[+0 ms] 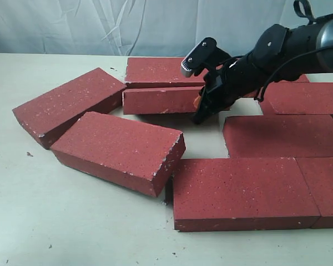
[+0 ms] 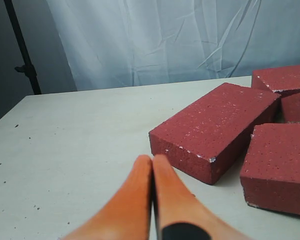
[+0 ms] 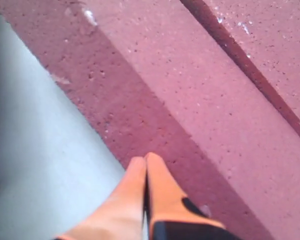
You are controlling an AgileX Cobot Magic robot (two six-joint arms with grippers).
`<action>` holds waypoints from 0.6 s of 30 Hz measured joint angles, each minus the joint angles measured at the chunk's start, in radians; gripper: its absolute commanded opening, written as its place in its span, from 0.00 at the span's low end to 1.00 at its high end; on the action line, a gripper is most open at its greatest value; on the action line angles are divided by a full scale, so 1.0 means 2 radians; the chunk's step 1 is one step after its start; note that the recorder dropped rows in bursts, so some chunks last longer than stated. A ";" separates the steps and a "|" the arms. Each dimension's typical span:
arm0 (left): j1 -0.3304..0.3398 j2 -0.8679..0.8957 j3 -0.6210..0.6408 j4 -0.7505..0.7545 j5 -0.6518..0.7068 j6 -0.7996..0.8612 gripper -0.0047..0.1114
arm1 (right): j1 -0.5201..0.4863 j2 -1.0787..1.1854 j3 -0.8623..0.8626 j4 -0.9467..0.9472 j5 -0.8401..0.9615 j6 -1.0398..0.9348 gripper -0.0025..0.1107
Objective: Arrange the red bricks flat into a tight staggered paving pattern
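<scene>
Bricks (image 1: 122,149) lie flat on our table (image 1: 72,233), some askew; our right gripper (image 3: 146,162), clenched empty, points at a rear brick (image 1: 161,101); our left gripper (image 2: 152,165), clenched, hangs clear.

a pale table (image 1: 72,221) carries flat red bricks (image 1: 241,191) and small crumbs.

- My right gripper (image 3: 145,162) has its orange fingers pressed together.
- The tips point at the shaded side of a red brick (image 3: 200,90), beside the pale table (image 3: 30,140).
- A dark seam parts it from a second brick (image 3: 270,35).
</scene>
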State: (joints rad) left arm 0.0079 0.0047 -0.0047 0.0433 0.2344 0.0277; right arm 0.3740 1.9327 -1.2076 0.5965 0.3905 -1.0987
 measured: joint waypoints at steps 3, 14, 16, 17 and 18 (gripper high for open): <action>0.000 0.000 0.000 0.000 0.000 0.000 0.04 | 0.007 0.007 0.000 0.010 -0.009 -0.001 0.02; 0.000 0.000 0.000 0.000 0.000 0.000 0.04 | 0.038 0.006 -0.017 0.008 0.052 -0.007 0.02; 0.000 0.000 0.000 0.000 0.000 0.000 0.04 | 0.036 -0.012 -0.018 0.007 0.068 0.004 0.01; 0.000 0.000 0.000 0.000 0.000 0.000 0.04 | 0.036 -0.025 -0.018 0.004 0.083 0.008 0.01; 0.000 0.000 0.000 0.000 0.000 0.000 0.04 | 0.035 -0.037 -0.018 -0.001 0.096 0.013 0.01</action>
State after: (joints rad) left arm 0.0079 0.0047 -0.0047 0.0433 0.2344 0.0277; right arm 0.4446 1.8578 -1.2438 0.5948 0.5824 -1.0726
